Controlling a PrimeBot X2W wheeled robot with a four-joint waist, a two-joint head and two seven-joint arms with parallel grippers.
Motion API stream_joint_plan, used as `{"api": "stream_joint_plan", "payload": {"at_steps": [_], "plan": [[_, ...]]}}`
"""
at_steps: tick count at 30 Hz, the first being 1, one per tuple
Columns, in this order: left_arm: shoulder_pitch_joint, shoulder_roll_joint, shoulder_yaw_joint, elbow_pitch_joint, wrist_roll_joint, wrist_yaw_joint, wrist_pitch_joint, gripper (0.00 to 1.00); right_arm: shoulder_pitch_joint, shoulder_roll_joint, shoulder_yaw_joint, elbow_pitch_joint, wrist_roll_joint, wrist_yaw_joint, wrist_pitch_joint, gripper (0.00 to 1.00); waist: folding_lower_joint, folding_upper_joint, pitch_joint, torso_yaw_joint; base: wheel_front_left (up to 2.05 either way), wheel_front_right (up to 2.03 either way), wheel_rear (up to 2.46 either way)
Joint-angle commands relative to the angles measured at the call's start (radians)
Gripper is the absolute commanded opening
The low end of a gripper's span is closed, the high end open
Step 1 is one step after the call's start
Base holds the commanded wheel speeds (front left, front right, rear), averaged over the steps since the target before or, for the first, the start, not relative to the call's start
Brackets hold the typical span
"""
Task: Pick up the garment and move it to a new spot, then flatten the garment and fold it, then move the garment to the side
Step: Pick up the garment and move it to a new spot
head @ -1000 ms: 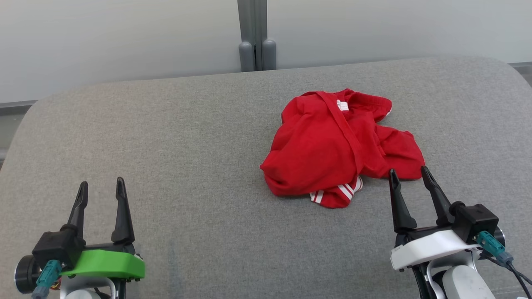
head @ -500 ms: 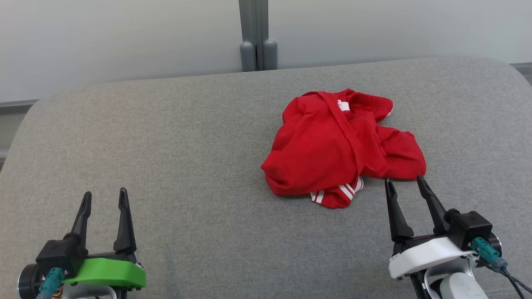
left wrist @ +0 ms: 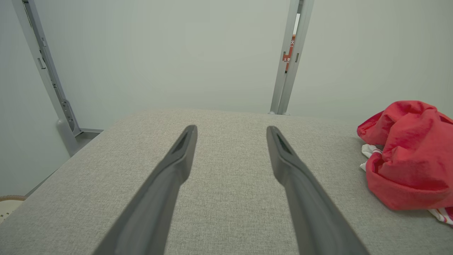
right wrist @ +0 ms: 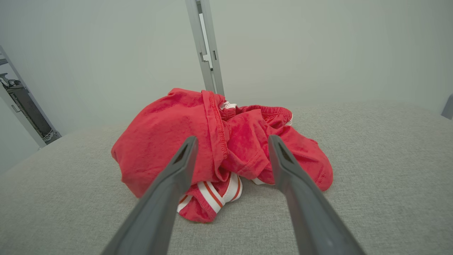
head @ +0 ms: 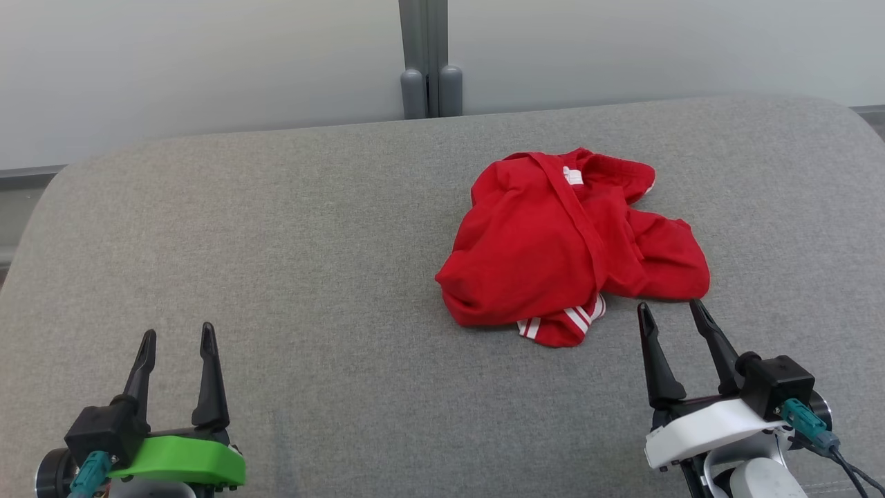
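Head view: both claws have drawn back toward the near edge. The right claw point(head: 669, 308) stands just short of the crumpled red garment point(head: 553, 249), which lies unmoved right of centre on the grey cushion point(head: 311, 242). The left claw point(head: 178, 332) is well apart from it.

Left wrist view: the fingers are spread wide and hold nothing.

Right wrist view: the fingers are likewise spread and empty, with the garment point(right wrist: 162, 141) directly ahead. The pick-up has not yet begun.

Grey fabric surface point(head: 290, 228), pale wall panels point(head: 207, 62), grey metal post point(head: 422, 55)
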Motion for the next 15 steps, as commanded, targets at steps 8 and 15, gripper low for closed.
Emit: {"api": "stream_joint_plan", "payload": {"at_steps": [8, 15], "plan": [[0.004, -0.010, 0.014, 0.014, 0.024, -0.016, -0.004, 1.00, 0.002, -0.002, 0.004, 0.005, 0.008, 0.000, -0.003, 1.00, 0.0000, 0.0000, -0.002, -0.004, 0.00, 0.00, 0.00], [-0.078, -0.014, -0.057, 0.034, 0.038, -0.028, -0.004, 1.00, -0.022, -0.002, 0.022, 0.006, 0.010, 0.000, -0.003, 1.00, 0.0000, 0.0000, 0.021, -0.030, 0.00, 0.00, 0.00]]}}
